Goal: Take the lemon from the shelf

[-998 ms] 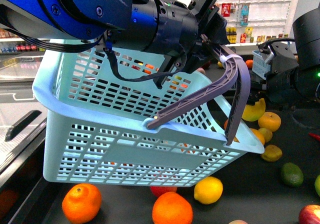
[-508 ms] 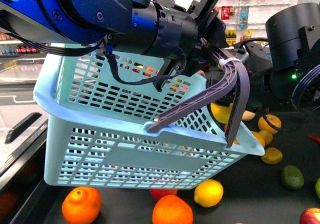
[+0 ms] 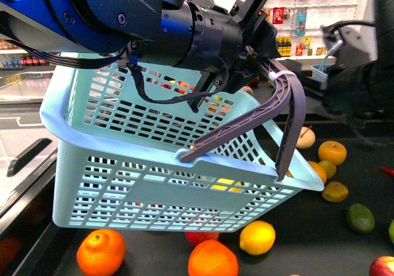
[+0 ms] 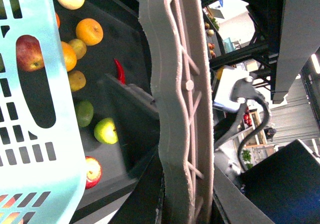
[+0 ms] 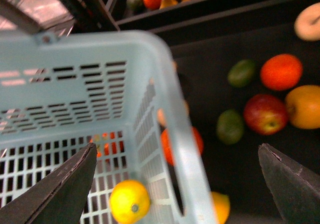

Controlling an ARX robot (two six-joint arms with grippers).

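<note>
The shelf point(image 3: 320, 239) lies under the basket point(image 3: 123, 177). The left gripper point(image 4: 185, 199) pinches the basket's handle point(image 3: 246, 125). The right gripper point(image 5: 172, 184) hangs above the basket's open mouth, spread wide, rim clear. The lemon point(image 5: 129, 201) rests inside the basket.

Pale blue basket point(image 3: 154, 165) hung tilted, grey handle point(image 3: 265, 119) raised. Orange point(image 3: 100, 250) and second orange point(image 3: 212, 259) lay beneath it. Green lime point(image 3: 359, 217) sat further right, red apple point(image 3: 383, 267) nearby. Red chili point(image 4: 119, 71) lay among fruit.
</note>
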